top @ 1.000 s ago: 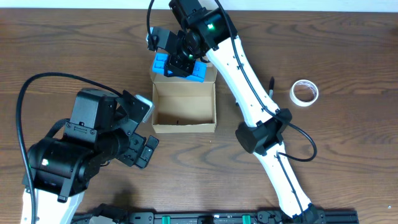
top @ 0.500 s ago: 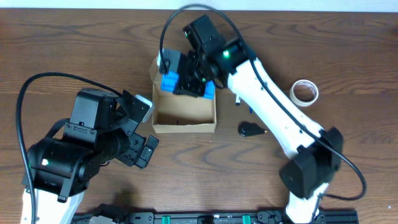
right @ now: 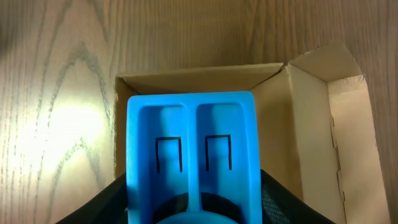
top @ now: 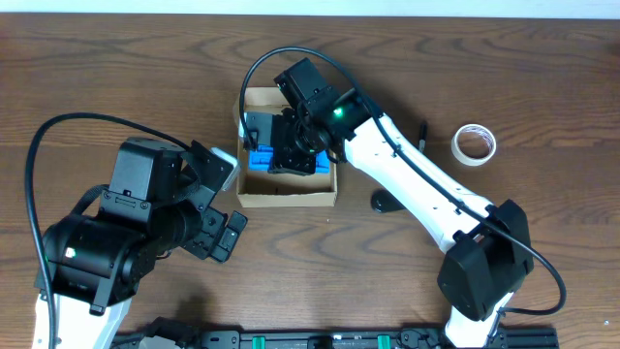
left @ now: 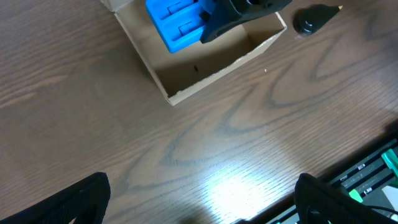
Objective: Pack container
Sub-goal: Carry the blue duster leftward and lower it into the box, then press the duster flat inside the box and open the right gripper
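Note:
The container [top: 287,197] is a tan cardboard box with its lid flap open toward the far side, in the middle of the table. It also shows in the left wrist view [left: 205,78] and the right wrist view [right: 292,118]. My right gripper [top: 289,153] is shut on a blue plastic block [top: 263,159] and holds it above the box opening. The blue block fills the right wrist view [right: 191,155] and shows in the left wrist view [left: 177,25]. My left gripper [left: 199,199] is open and empty, above bare table near the front left.
A roll of white tape [top: 475,144] lies at the right. A black pen [top: 422,131] lies between it and the right arm. A black teardrop-shaped object [top: 386,202] lies right of the box, also in the left wrist view [left: 316,17].
My right gripper has carried the blue block from beyond the box's far edge to above the box opening. The left arm has not moved.

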